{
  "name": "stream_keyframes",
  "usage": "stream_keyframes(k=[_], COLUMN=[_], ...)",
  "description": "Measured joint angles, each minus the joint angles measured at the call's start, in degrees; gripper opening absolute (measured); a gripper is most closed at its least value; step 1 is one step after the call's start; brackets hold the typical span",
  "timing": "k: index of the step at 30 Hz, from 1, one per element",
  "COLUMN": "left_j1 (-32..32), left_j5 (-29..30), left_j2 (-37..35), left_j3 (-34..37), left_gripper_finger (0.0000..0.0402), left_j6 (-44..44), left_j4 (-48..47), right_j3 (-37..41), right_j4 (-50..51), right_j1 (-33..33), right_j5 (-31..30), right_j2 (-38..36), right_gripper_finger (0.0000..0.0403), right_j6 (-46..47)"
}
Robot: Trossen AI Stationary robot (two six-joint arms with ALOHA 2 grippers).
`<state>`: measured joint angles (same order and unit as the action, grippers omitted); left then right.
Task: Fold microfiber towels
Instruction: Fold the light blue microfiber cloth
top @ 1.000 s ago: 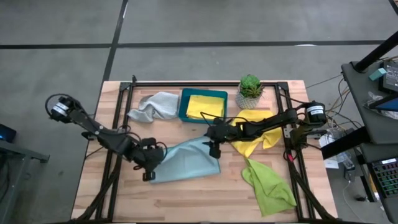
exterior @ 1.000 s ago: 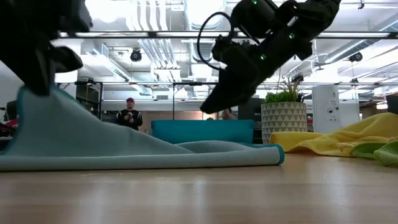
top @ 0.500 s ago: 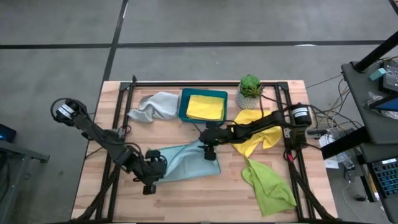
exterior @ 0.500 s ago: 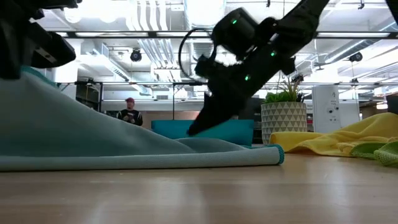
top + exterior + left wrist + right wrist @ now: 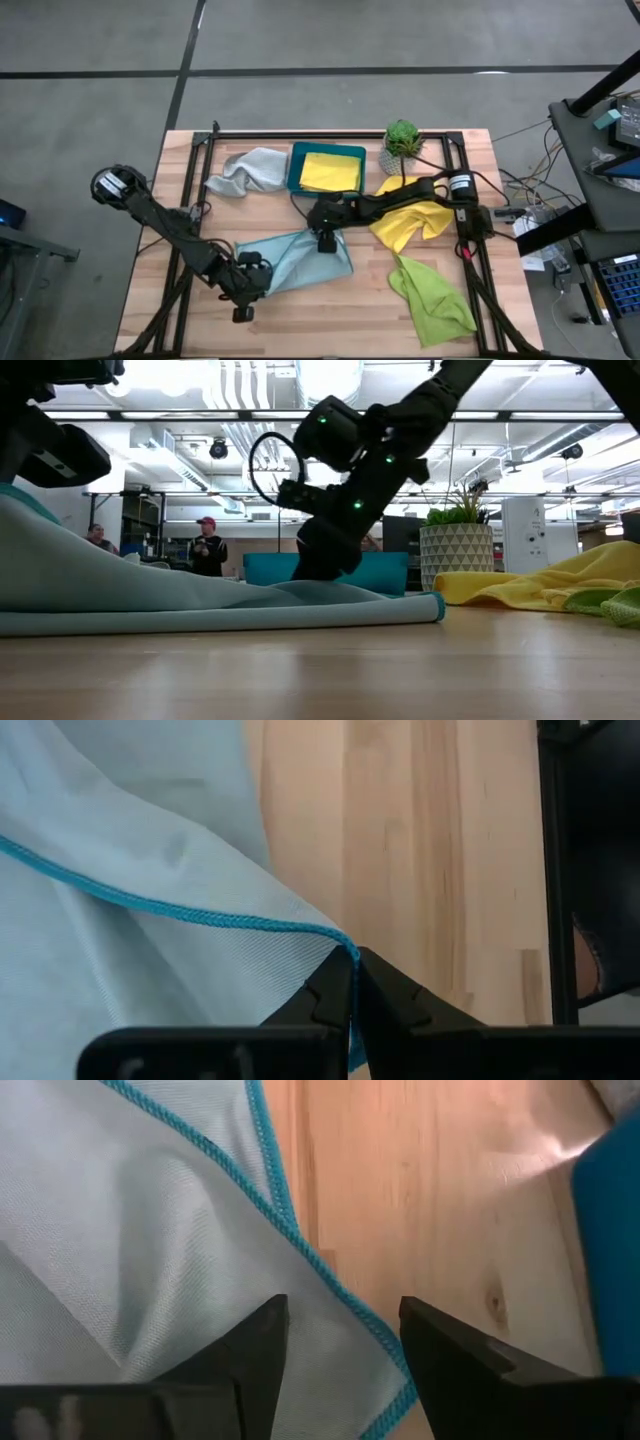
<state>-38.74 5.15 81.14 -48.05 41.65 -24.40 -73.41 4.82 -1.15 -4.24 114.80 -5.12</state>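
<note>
Blue towel (image 5: 300, 258) lengthwise left-right

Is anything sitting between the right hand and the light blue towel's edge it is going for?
Nothing visible. The right hand is open directly over the light blue towel, its hemmed edge between the fingers, bare wood beyond. The left hand already pinches another corner.

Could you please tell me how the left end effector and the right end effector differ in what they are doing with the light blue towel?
The left end effector is shut on a corner of the light blue towel, pinching its hemmed edge; the right end effector is open, its fingers straddling the towel's edge without gripping it. The left holds its corner lifted off the table, while the right sits low over the far corner near the teal tray. Both work the same towel.
</note>
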Motion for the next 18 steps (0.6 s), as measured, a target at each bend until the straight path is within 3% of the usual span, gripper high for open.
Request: stream_keyframes(k=[15, 18], left_j1=[-0.4, -0.4], left_j5=[-0.1, -0.1], left_j2=[0.0, 0.0], left_j3=[0.1, 0.1], left_gripper_finger=[0.0, 0.0], left_j6=[1.5, 1.4], left_j4=[-0.1, -0.1], right_j3=[-3.2, -3.2], right_j4=[5.8, 5.5], right_j1=[-0.8, -1.0], right_j5=[4.9, 6.0], right_j2=[-0.2, 0.2], right_gripper_finger=[0.0174, 0.0157], right_j6=[-3.0, -2.9])
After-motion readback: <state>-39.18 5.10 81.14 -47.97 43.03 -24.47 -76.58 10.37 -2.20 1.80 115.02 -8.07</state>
